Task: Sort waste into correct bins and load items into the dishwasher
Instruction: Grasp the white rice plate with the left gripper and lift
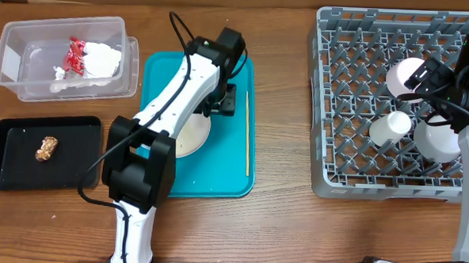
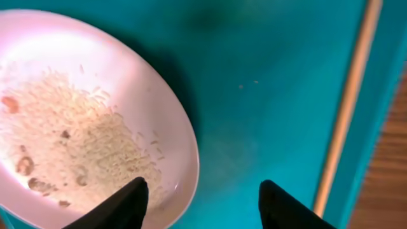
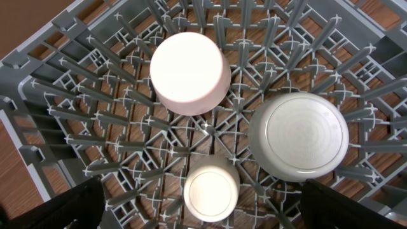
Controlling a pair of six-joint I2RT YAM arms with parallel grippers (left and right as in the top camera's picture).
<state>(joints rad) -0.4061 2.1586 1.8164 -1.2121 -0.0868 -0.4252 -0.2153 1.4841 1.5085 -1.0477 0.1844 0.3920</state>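
Note:
A white plate (image 1: 193, 135) lies on the teal serving tray (image 1: 216, 178), partly under my left arm. In the left wrist view the plate (image 2: 95, 70) carries pale rice crumbs (image 2: 95, 143) and small brown scraps (image 2: 25, 165). My left gripper (image 2: 203, 203) is open and straddles the plate's rim, one finger over the plate and the other over the tray. The grey dish rack (image 1: 321, 111) holds three upturned white dishes: a bowl (image 3: 189, 71), a grey-white bowl (image 3: 299, 135) and a small cup (image 3: 211, 189). My right gripper (image 3: 203, 191) hangs wide open above them, holding nothing.
The clear tub (image 1: 15, 66) at the back left holds crumpled napkins (image 1: 103, 60) and a red wrapper (image 1: 75, 55). The black tray (image 1: 12, 149) in front of it holds a brown scrap (image 1: 47, 147). A thin wooden stick (image 1: 246, 132) lies along the teal tray's right side.

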